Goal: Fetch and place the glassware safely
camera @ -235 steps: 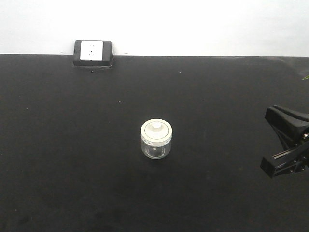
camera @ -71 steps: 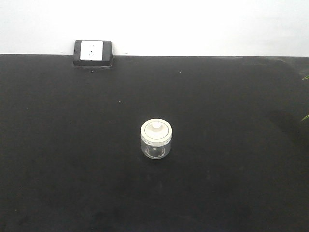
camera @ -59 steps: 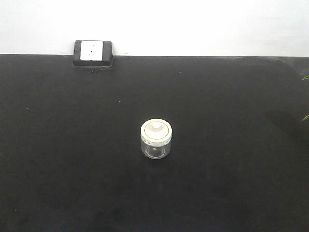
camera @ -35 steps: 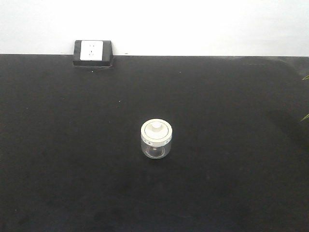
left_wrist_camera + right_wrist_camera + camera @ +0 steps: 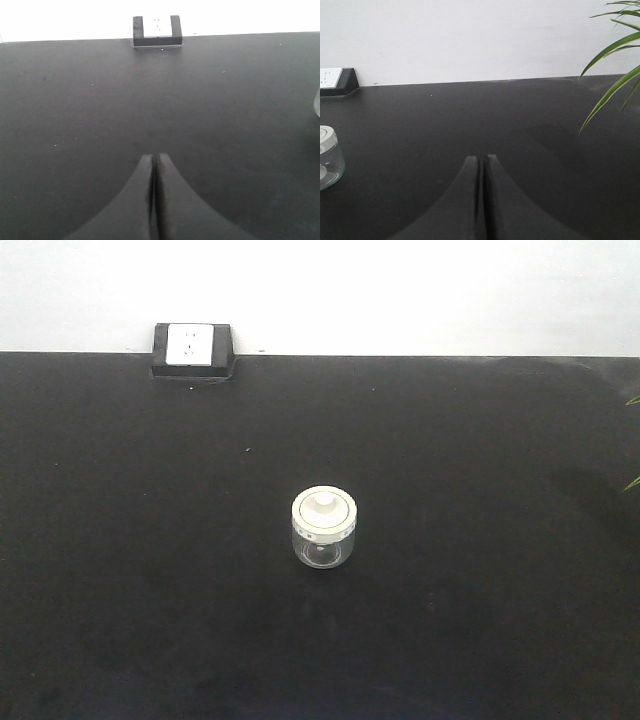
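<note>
A small clear glass jar (image 5: 324,531) stands upright near the middle of the black table (image 5: 130,540), and its round cream-white lid (image 5: 324,511) sits on top with a small raised knob in the centre. Nothing touches the jar, and in the front view no arm is seen anywhere near it. At the far edge of the table, against the white wall (image 5: 400,290), there is a black block with a white socket plate (image 5: 192,348), well apart from the jar. In the left wrist view the left gripper (image 5: 153,159) has its two dark fingers pressed together, with only a thin line between them, and it holds nothing; a small piece of the jar shows at the right border of this view. In the right wrist view the right gripper (image 5: 481,159) is closed in the same way and is also empty. Here the jar stands at the left border, apart from the fingers, and some long green leaves (image 5: 612,60) hang in from the upper right corner.
</note>
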